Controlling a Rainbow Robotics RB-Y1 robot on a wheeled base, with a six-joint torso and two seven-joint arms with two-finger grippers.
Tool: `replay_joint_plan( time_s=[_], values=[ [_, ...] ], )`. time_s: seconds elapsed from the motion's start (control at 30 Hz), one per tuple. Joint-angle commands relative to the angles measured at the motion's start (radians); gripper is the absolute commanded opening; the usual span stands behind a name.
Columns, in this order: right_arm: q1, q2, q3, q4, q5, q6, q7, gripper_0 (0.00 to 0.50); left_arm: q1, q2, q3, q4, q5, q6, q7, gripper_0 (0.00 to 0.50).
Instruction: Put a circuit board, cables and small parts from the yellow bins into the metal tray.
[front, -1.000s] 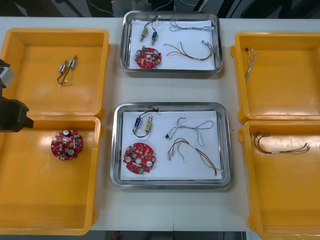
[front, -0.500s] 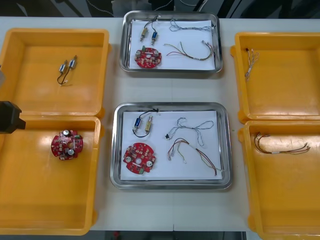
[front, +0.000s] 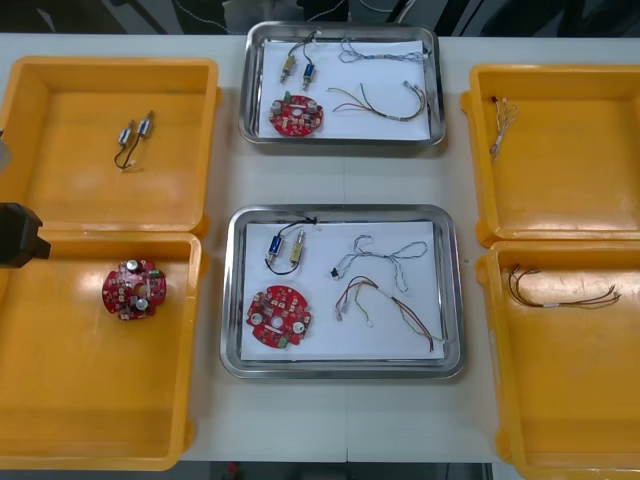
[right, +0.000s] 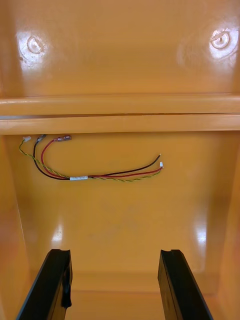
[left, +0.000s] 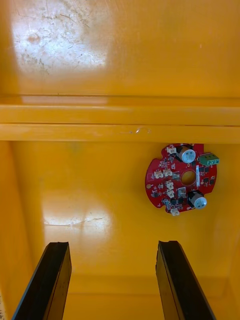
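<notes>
Your tabletop (front: 345, 185) carries four yellow bins. The left far bin (front: 110, 70) and the left near bin (front: 90, 400) sit on one side. The right far bin (front: 560, 190) and the right near bin (front: 570, 400) sit on the other. The far tray (front: 340, 142) and the near tray (front: 340, 372) lie between them, both white inside.

A black bit of your left arm (front: 18, 235) pokes in at the edge, where the two left bins meet. Your left gripper (left: 112, 245) hangs over the left near bin. Its fingers (left: 50, 280) are spread wide and hold nothing. Your right gripper (right: 114, 252) hangs over the right near bin, fingers (right: 180, 285) spread wide too, holding nothing.

A round red circuit board (front: 133, 290) (left: 182, 177) lies flat in the left near bin. A red, yellow and black cable (front: 560, 292) (right: 90, 172) lies in the right near bin. A thin pale cable (front: 502, 122) lies in the right far bin.

The near tray holds a tray board (front: 278, 317), a blue and white cable (front: 380, 258), a red and yellow cable (front: 390, 305) and a pair of small parts (front: 285, 248). The far tray holds the same sort of things.

Small metal parts (front: 135, 135) lie in the left far bin.
</notes>
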Motion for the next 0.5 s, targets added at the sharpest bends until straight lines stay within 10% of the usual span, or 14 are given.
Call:
replay_joint_plan(
  time_s=[0.03, 0.5],
  values=[
    [0.012, -0.040, 0.013, -0.029, -0.008, 0.003, -0.052, 0.500, 0.022, -0.008, 0.030, -0.028, 0.005, 0.007, -0.087, 0.500],
    [0.012, -0.040, 0.014, -0.027, -0.007, 0.003, -0.057, 0.500, 0.022, -0.008, 0.030, -0.028, 0.005, 0.007, -0.087, 0.500]
  ],
)
